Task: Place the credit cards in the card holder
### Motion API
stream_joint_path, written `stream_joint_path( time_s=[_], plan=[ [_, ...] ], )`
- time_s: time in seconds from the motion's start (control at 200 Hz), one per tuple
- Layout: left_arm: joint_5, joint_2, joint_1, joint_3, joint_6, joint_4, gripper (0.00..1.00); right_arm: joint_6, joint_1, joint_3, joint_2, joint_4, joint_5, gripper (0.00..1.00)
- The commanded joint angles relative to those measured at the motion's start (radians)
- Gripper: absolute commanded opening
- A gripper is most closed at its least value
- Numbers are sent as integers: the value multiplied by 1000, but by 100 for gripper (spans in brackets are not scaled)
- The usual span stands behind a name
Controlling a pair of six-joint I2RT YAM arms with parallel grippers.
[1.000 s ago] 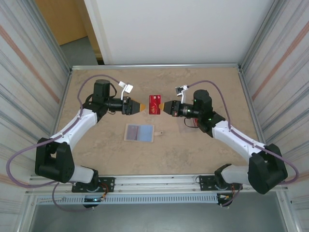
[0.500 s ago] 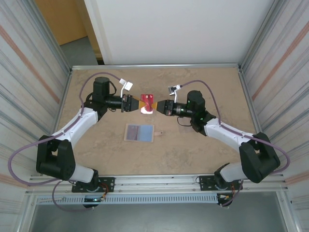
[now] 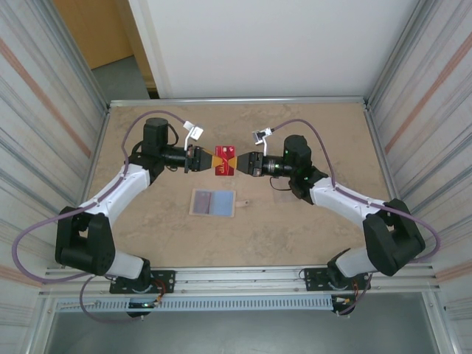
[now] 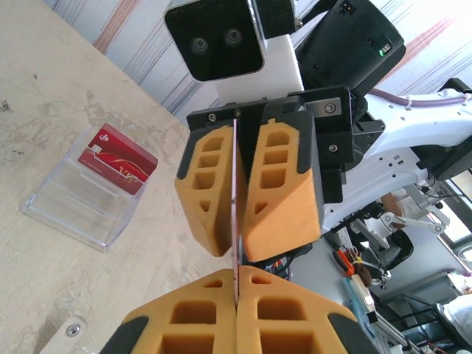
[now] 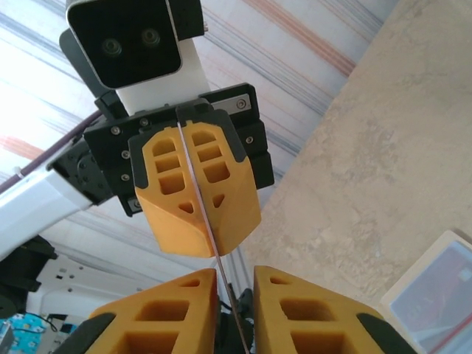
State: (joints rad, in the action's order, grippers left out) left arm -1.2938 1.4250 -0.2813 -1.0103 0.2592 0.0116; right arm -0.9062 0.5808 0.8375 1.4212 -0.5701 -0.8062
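Left jaws clamp red card (image 3: pixel 225 161) above tan table (image 3: pixel 295 221), white wall (image 3: pixel 258 44) beyond

A red credit card (image 3: pixel 225 161) was held clear of the table (image 3: pixel 310 228), its face turned upward. It was pinched at one long edge by the left gripper (image 3: pixel 214 161), with the opposite edge set between the fingers of the right gripper (image 3: pixel 236 162). A second red card (image 4: pixel 118 158), printed with pale markings, was seen propped in a clear plastic case (image 4: pixel 74 206). The beige card holder (image 3: pixel 213 202) was laid open and flat on the table, just on the near side of the held card, its blue-lavender pockets exposed.
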Motion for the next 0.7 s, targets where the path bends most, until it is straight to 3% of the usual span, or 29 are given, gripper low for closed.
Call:
stream_joint_path(
  time_s=[0.0,0.035,0.17,0.236,0.466,0.611,0.692],
  plan=[
    [-32,-8,-2,-20,-29,-18,0,36,8,37,6,30,-31,3],
    [-26,-9,0,-28,-37,-37,1,39,7,32,0,32,-28,0],
    [42,-39,27,-53,-124,-172,39,54,-5,-6,-29,55,-3,0],
    [102,-77,55,-54,-167,-257,43,42,-8,-29,-37,62,5,0],
    [301,-112,116,-76,-407,-727,37,50,25,-123,-44,140,88,0],
    [495,-101,134,46,-351,-667,19,17,52,-128,43,163,117,0],
    [582,-88,146,88,-316,-596,7,4,56,-75,123,283,129,0]
  ],
)
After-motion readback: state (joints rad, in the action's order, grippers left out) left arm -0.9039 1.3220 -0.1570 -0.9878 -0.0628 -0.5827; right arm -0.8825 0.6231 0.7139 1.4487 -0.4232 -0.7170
